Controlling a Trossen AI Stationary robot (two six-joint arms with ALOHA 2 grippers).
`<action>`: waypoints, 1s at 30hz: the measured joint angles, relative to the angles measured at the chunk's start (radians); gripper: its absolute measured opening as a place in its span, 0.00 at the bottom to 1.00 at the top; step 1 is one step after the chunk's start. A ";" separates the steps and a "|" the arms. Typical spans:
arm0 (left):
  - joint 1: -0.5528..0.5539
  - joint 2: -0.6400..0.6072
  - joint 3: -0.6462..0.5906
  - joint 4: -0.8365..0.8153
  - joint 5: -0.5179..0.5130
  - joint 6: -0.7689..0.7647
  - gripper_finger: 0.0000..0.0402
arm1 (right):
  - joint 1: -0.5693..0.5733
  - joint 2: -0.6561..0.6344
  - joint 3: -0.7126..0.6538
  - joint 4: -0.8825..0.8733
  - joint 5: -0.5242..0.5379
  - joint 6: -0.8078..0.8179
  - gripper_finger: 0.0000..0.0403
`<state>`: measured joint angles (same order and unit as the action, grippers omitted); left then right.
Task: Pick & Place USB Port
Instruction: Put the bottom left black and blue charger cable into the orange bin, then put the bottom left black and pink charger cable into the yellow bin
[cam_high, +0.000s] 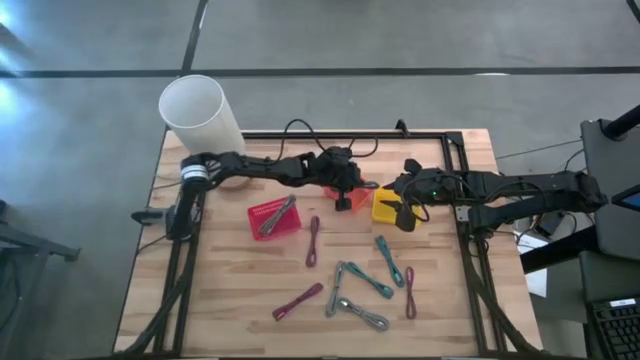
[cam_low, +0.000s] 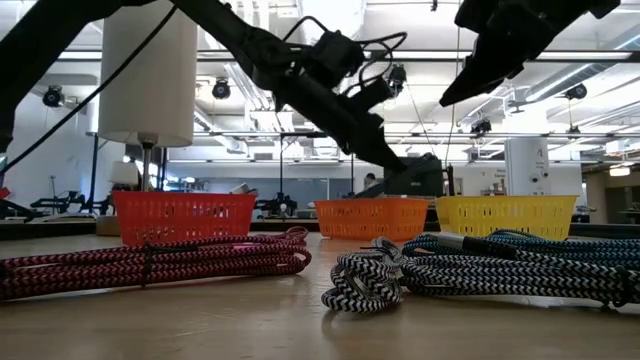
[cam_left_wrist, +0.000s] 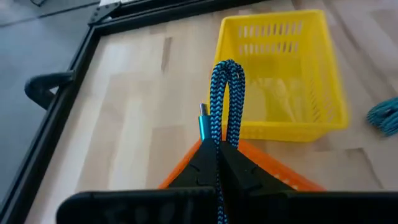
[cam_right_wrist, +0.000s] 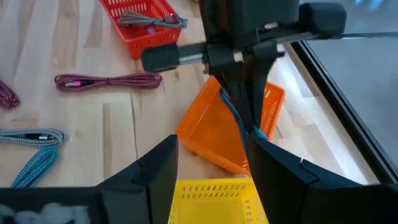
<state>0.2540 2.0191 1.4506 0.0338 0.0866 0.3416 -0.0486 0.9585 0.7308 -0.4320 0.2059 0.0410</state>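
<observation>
from above you see the left gripper (cam_high: 345, 192) over the orange basket (cam_high: 335, 192), the right gripper (cam_high: 408, 214) over the yellow basket (cam_high: 386, 206). left wrist view – closed jaws pinch the blue cable (cam_left_wrist: 224, 93). right wrist view – fingers (cam_right_wrist: 155, 171) stand open, empty.

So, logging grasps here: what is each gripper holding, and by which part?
The left gripper pinches a blue braided USB cable just below its folded loop; the right gripper holds nothing.
</observation>
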 joint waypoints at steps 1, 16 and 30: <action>0.002 0.002 0.000 -0.006 -0.001 0.004 0.00 | 0.000 -0.001 0.000 -0.001 0.000 0.000 0.46; 0.014 0.000 -0.020 -0.148 -0.159 0.042 0.03 | 0.000 0.000 0.000 -0.001 0.000 0.004 0.46; 0.013 -0.002 -0.019 -0.144 -0.161 0.026 0.16 | 0.000 0.000 0.000 -0.002 0.001 -0.018 0.46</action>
<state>0.2671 2.0167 1.4311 -0.1105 -0.0743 0.3674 -0.0486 0.9585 0.7303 -0.4335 0.2066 0.0233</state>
